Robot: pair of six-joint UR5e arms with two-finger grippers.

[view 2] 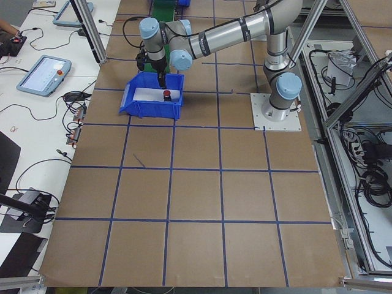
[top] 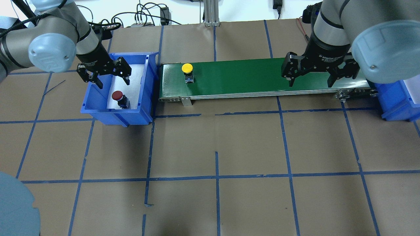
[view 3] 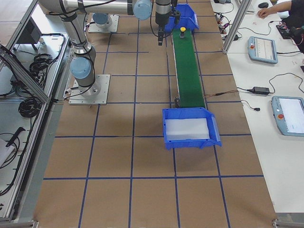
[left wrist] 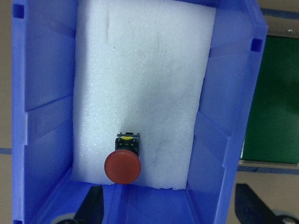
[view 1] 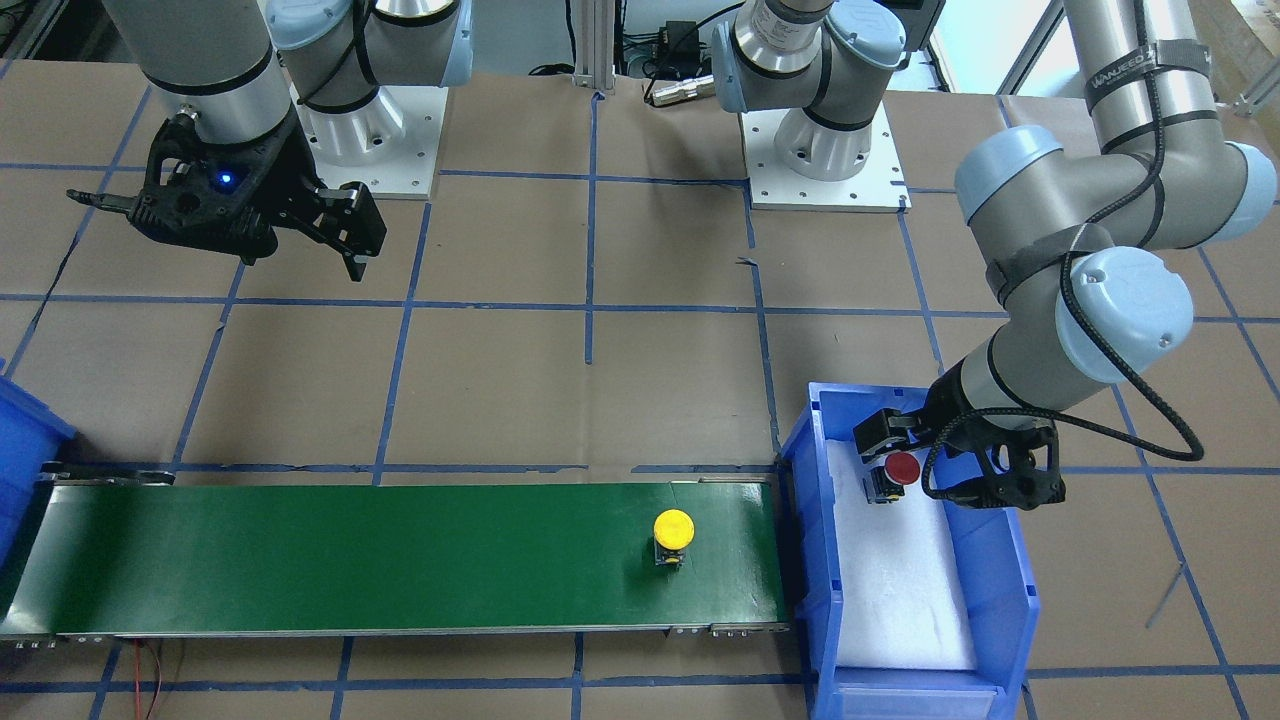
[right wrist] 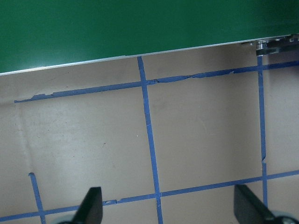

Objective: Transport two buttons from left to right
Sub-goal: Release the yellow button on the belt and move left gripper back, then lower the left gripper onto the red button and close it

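Left wrist-mounted view: the red button [left wrist: 122,167] is seen standing on the white foam liner [left wrist: 140,70] of the left blue bin [left wrist: 42,121], close to the bin's end wall. It lies below the left end effector [top: 114,84] and within the span of the fingers, though off centre, nearer to one finger than to the other. Its round red cap appears to face upward, with the black-grey switch body beneath it, so its long axis is judged near vertical; a slight tilt cannot be ruled out.

The left end effector is spread wide and nothing is held in it. It is by far the nearer one to this button, so a sideways correction and a descent are judged to be required before a grasp.

The yellow button [top: 187,70] is seen upright on the green conveyor belt [top: 249,75], near the belt's end beside the left bin. The right end effector [top: 310,83] hangs near the belt's far end, also spread wide and empty, well apart from both buttons.
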